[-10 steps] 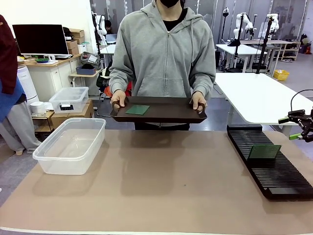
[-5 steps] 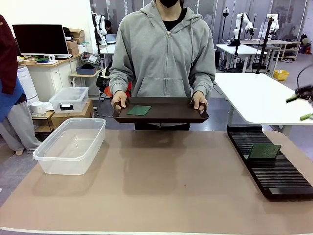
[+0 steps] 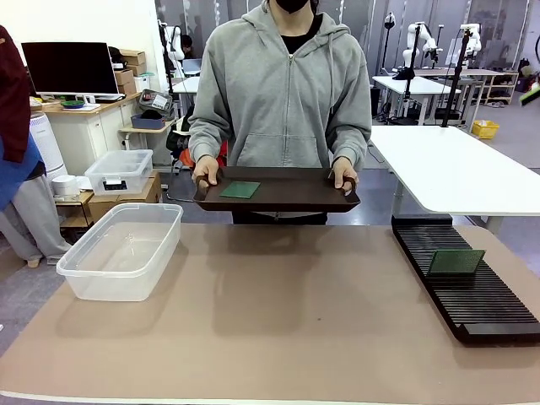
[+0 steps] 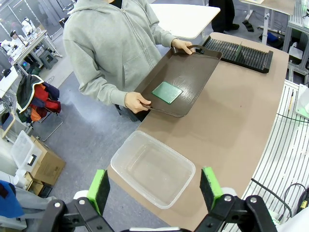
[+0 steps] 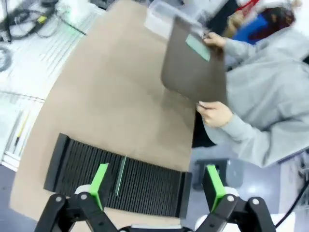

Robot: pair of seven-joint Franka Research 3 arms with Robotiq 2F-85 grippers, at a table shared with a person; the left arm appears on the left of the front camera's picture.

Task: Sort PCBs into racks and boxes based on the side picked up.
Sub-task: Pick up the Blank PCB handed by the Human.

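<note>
A person holds a dark brown tray [image 3: 278,192] at the table's far edge, and one green PCB [image 3: 240,190] lies flat on its left part. A second PCB [image 3: 456,262] stands leaning in the black slotted rack [image 3: 472,295] at the right. The clear box [image 3: 122,249] stands at the left with nothing in it. My left gripper [image 4: 154,188] hangs open high above the box [image 4: 154,169], looking down on the tray [image 4: 193,67] and its PCB [image 4: 167,92]. My right gripper [image 5: 155,186] is open high above the rack [image 5: 145,188] and the PCB [image 5: 119,175] standing in it.
The person's hands [image 3: 205,173] grip both ends of the tray. A smaller lidded clear box [image 3: 120,171] sits on cartons behind the table's left. A white table [image 3: 456,169] stands at the back right. The brown tabletop [image 3: 287,312] lies bare between box and rack.
My right gripper rose from beside the rack, up past the front view's right edge. The person shifted the tray slightly. Both PCBs stayed in place.
</note>
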